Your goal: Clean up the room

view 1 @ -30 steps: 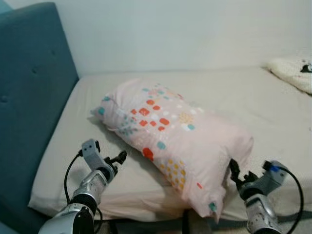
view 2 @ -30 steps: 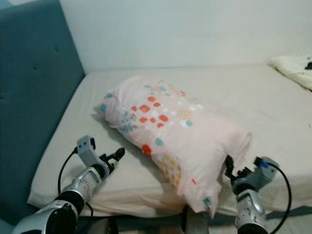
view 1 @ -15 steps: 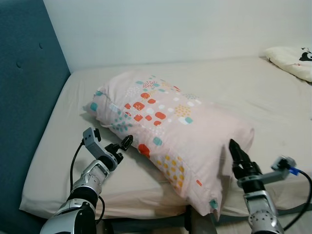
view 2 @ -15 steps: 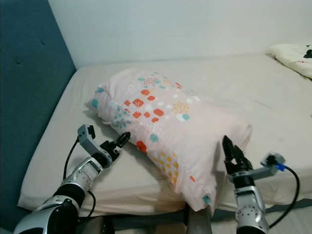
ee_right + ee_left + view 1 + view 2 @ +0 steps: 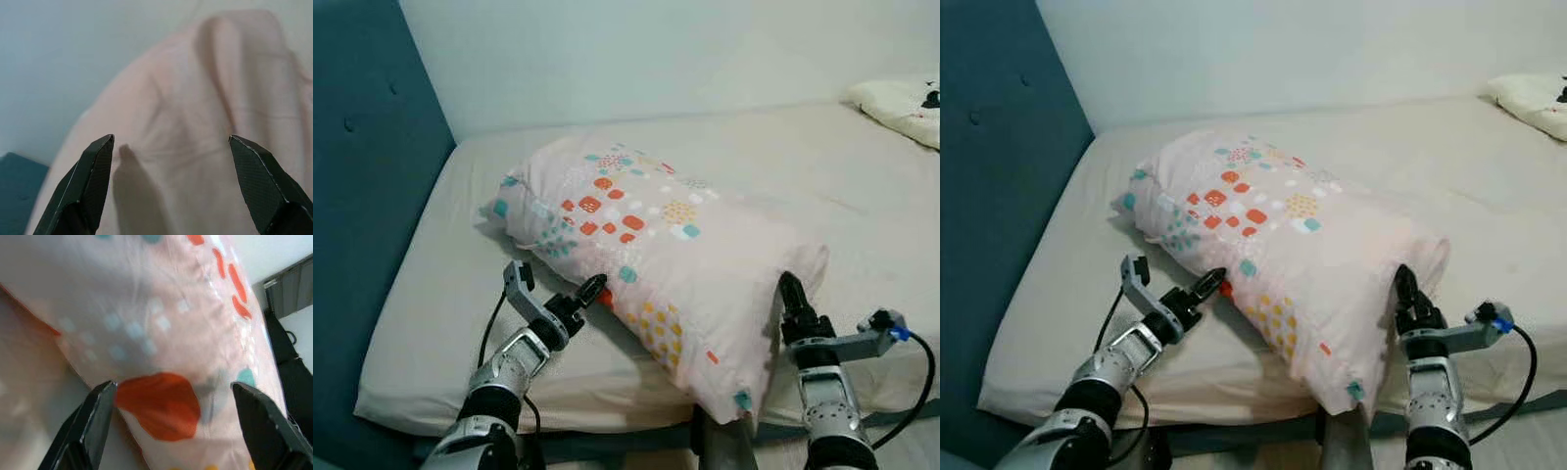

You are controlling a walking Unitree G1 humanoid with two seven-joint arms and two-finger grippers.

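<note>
The pillow (image 5: pixel 656 259), pale pink with clusters of red, teal, orange and white squares, lies slantwise across the bed (image 5: pixel 822 186), one end toward the blue headboard (image 5: pixel 362 196) and the other end at the near edge of the mattress, where a corner hangs slightly over. Close up, the left wrist view shows what the head views give only small: a large red patch on the pillow's side sits between the two black fingers (image 5: pixel 98 423), with the fabric's lower fold just above the sheet; a dark object stands beyond the pillow there, too unclear to name. The right wrist view looks along the plain pink end of the pillow, creased and shadowed, with the wall and a bit of headboard behind. From the head, the left gripper (image 5: pixel 585 294) reaches forward and up from a bent silver arm, its tips at the pillow's near long side, jaws spread. The right gripper (image 5: pixel 791 299) points forward, roughly level, close against the pillow's overhanging end, jaws also spread wide. A white cushion (image 5: pixel 901 103) rests at the bed's far corner, well apart from the pillow.
</note>
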